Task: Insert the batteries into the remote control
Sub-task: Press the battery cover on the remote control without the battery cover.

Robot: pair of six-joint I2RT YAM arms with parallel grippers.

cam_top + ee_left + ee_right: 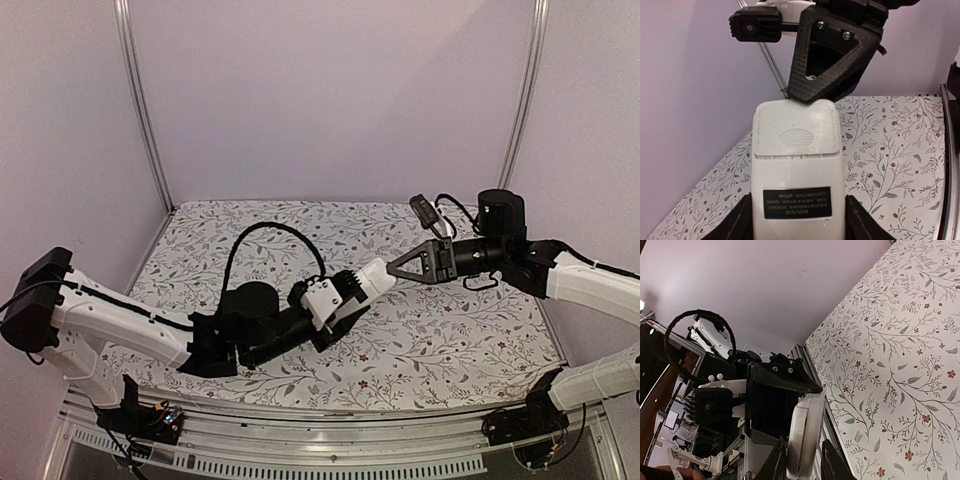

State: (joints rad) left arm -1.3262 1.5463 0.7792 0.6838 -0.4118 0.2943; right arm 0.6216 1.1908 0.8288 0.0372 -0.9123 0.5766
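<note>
1. My left end effector (340,300) clamps the remote control (797,160) by its long edges, above the middle of the worktop (450,330).
2. The remote's labelled white back shows, with its cover (796,131) in place.
3. My right end effector (395,265) straddles the remote's far tip, fingers narrow; I cannot tell whether they grip.

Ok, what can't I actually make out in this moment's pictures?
batteries: in no view; the back cover of the remote control sits shut, hiding any inside (left wrist).
button face: turned away in left wrist, edge-on in right wrist.
label print: too blurred, left wrist.
right gripper: only finger slivers at right wrist's bottom edge; contact with the remote unclear.
</note>
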